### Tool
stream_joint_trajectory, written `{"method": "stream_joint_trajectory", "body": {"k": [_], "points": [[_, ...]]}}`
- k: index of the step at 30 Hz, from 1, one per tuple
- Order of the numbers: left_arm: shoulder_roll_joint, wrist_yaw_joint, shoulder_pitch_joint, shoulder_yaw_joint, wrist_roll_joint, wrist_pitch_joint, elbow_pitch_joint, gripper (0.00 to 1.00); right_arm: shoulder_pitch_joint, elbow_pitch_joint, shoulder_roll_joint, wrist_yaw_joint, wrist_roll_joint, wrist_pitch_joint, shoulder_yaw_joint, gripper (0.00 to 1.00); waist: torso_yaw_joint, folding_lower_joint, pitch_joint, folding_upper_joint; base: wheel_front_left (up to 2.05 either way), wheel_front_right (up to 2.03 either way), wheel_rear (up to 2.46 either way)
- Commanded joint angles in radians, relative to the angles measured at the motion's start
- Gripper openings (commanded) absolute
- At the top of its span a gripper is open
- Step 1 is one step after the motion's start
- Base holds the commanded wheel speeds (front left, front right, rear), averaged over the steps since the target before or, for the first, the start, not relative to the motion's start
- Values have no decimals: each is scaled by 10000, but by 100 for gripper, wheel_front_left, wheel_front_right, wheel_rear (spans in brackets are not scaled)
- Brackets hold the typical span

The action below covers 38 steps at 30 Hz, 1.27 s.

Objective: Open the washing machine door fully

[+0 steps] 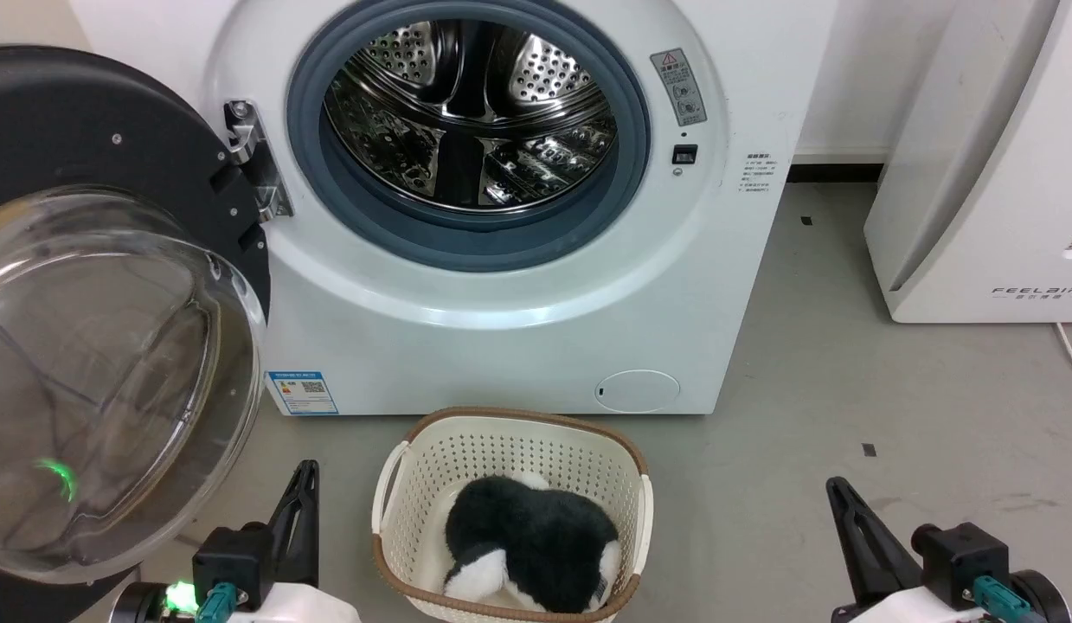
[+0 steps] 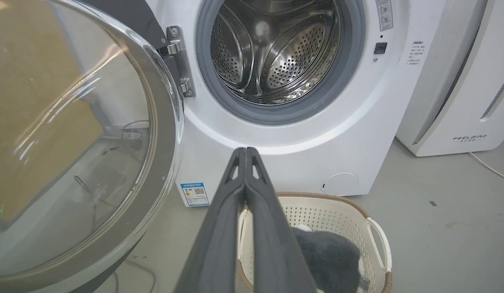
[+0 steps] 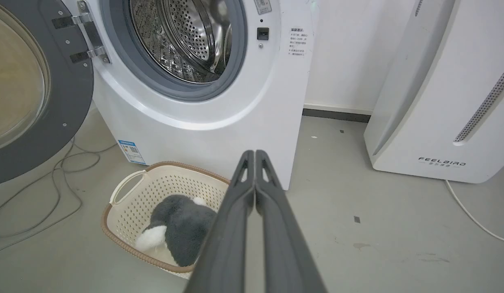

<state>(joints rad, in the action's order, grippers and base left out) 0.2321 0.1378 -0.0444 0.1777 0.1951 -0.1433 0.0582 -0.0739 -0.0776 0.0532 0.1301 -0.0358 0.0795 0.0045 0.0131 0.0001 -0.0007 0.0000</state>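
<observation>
The white washing machine (image 1: 518,329) fills the upper middle of the head view, its steel drum (image 1: 466,112) bare inside the blue-grey gasket. The washing machine door (image 1: 94,346) hangs swung out wide on its left hinge (image 1: 250,160), dark grey inner face and clear glass bowl turned toward me. In the left wrist view the door (image 2: 73,134) stands at the left, apart from my fingers. My left gripper (image 1: 306,472) sits low at the bottom left, shut and holding nothing, beside the door's glass. My right gripper (image 1: 837,486) rests shut at the bottom right, far from the door.
A cream laundry basket (image 1: 414,484) holding a black-and-white plush toy (image 1: 527,545) stands on the grey floor right before the washer. A white FEELBIRD appliance (image 1: 977,173) stands at the right with a cable. Loose cables (image 3: 60,179) lie under the door.
</observation>
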Motion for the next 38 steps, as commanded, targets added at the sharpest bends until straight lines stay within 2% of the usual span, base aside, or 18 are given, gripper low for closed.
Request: {"method": "stream_joint_trajectory", "body": {"k": [1,38], "points": [[-47,-41,100,-61,-80,36,-50,0,141,82,-7,1,1,-37,-9,0,-1,-1,0,0,0,0,0],[-725,-553,232,-718,-797,571,-253,0,370,348,-16,3,138,-327,-23,0,-51,-1,3,0,0,0,0]]}}
